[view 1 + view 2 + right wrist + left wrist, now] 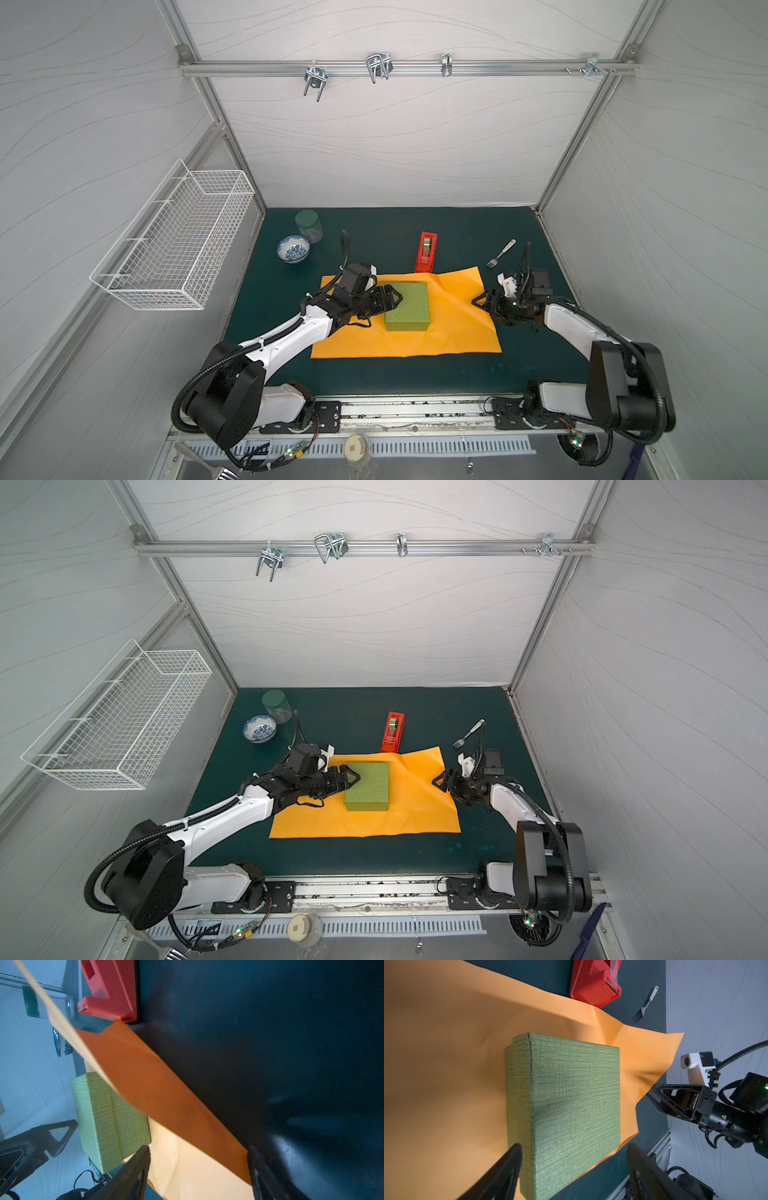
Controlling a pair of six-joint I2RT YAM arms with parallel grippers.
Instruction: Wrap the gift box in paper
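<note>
Fingers of the left gripper stand wide and empty over the left edge of the gift box, lying uncovered on the paper; the right gripper, fingers apart, straddles the paper's lifted right edge, no fold yet made.

One of almost everything, by our count.
We count one gift box, one sheet of paper, one tape dispenser, one fork, one bowl and one jar at far left, one wire basket at left, four hooks on the far rail, and two grippers: the left gripper and the right gripper.
</note>
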